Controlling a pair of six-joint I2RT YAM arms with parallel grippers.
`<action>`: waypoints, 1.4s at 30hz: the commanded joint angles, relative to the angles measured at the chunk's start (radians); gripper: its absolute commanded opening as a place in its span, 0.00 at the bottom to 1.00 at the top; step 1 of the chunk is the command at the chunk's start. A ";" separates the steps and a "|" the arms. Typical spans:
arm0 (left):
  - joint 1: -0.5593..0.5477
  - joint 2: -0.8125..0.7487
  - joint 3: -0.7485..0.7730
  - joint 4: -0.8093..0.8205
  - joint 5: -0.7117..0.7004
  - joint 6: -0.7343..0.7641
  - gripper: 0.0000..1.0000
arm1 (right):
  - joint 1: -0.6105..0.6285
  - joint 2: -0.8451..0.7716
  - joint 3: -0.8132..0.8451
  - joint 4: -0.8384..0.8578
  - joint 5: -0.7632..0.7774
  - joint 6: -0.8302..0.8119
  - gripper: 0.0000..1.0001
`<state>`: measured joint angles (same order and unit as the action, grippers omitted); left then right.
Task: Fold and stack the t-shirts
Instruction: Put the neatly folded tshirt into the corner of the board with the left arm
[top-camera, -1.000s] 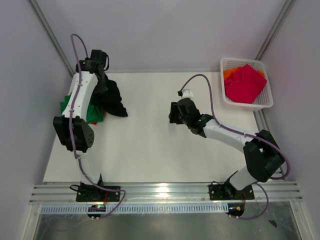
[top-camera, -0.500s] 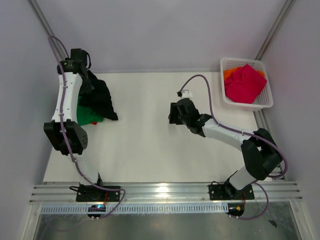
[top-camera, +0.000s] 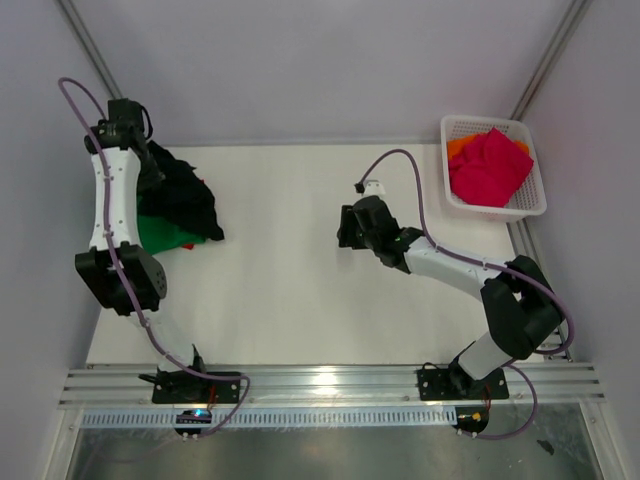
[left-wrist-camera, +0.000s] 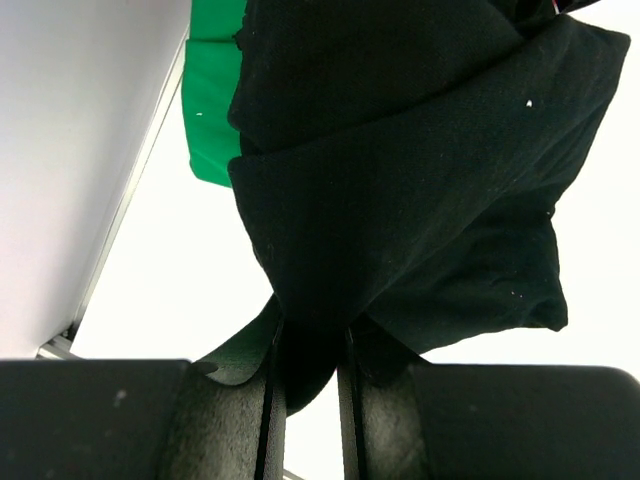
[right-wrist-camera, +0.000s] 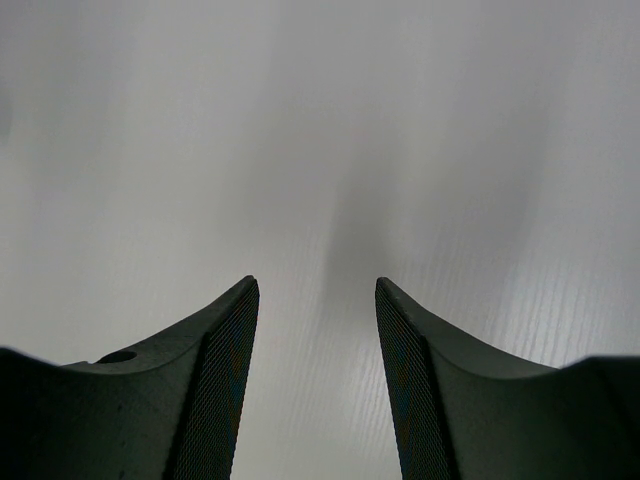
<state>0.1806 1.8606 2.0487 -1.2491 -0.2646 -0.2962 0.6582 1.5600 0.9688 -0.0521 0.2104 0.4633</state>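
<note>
Left end effector (left-wrist-camera: 305, 350) pinches the soft black shirt (left-wrist-camera: 420, 180); a green shirt (left-wrist-camera: 212, 100) lies beyond it. Right end effector (right-wrist-camera: 315, 330) is half-open and empty. The lattice basket (top-camera: 532, 206) holds a crumpled pink shirt (top-camera: 490, 165).

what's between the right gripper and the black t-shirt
Only bare white table lies between the right gripper and the black t-shirt, as the top view shows.
</note>
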 joint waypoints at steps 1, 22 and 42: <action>0.025 -0.012 -0.013 0.040 -0.009 0.025 0.19 | -0.009 -0.009 0.025 0.046 -0.002 0.003 0.55; 0.169 0.087 0.070 0.028 0.059 -0.021 0.18 | -0.017 0.015 0.015 0.093 -0.011 0.038 0.55; 0.215 0.035 -0.377 0.209 -0.047 -0.060 0.16 | -0.023 0.051 0.039 0.086 -0.034 0.055 0.55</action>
<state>0.3801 1.9228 1.6245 -1.0756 -0.2703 -0.3412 0.6376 1.6066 0.9764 -0.0113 0.1738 0.5045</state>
